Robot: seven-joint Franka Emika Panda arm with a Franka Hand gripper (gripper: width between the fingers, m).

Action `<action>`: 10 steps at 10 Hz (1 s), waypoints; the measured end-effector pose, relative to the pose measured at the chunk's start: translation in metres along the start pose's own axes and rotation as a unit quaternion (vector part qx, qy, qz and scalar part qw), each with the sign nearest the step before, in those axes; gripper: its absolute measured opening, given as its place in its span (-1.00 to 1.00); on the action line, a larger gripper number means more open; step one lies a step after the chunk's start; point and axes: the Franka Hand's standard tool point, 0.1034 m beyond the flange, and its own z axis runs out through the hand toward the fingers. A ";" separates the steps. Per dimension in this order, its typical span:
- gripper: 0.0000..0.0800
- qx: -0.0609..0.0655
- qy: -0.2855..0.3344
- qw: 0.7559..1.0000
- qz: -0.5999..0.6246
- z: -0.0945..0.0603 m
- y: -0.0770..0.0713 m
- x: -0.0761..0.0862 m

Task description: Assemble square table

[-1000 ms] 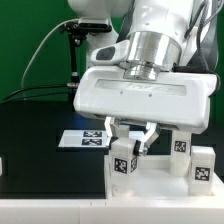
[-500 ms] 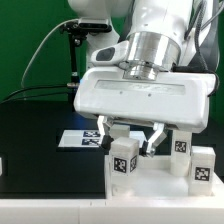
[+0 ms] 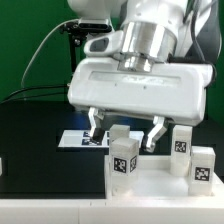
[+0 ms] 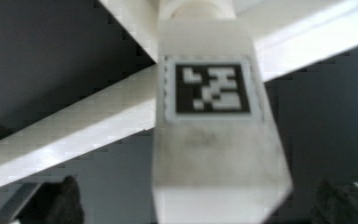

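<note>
The square table's flat white top (image 3: 150, 188) lies at the exterior view's lower right. A chunky white leg (image 3: 123, 156) with a black-and-white tag stands upright on it. My gripper (image 3: 127, 130) hangs just above this leg, open, one finger on each side, touching nothing. In the wrist view the same leg (image 4: 211, 110) fills the middle, and my gripper (image 4: 201, 204) straddles it with dark fingertips (image 4: 51, 202) well clear of its sides. Two more tagged legs (image 3: 181, 142) (image 3: 203, 165) stand upright at the top's right side.
The marker board (image 3: 78, 139) lies flat on the black table behind the gripper. A black stand with a cable (image 3: 75, 40) rises at the back, in front of a green curtain. The robot's large white hand body (image 3: 140, 90) hides much of the middle.
The jaws have opened wide off the front leg, which stays standing on the top. The hand has risen a little and shifted toward the exterior view's left.
</note>
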 end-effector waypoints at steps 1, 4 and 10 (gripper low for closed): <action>0.62 0.000 -0.035 0.999 -0.003 -0.008 0.000 0.001; 0.62 0.018 -0.059 0.994 -0.092 -0.021 -0.002 0.016; 0.62 0.014 -0.186 0.977 -0.104 -0.020 0.010 0.015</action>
